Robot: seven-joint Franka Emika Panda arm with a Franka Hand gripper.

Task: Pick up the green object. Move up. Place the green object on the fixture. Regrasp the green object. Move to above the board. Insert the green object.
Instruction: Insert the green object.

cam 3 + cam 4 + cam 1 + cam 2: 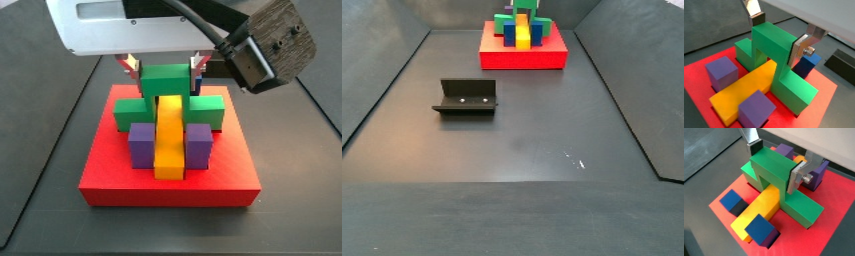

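The green object (769,40) (769,170) (167,84) sits on the red board (697,75) (167,190), with its legs down on either side of the yellow bar (751,87) and its raised middle cube over the bar. My gripper (777,42) (774,169) (166,68) is shut on that middle cube. One pad lies flush on the cube's near side, and the other finger (757,20) meets the far edge. In a side view the board (523,58) is at the far end of the floor, and the fixture (466,97) stands alone well in front of it.
Purple blocks (722,70) (755,107) and blue blocks (732,202) (763,228) sit in the board beside the yellow bar. Dark sloping walls (382,90) edge the grey floor.
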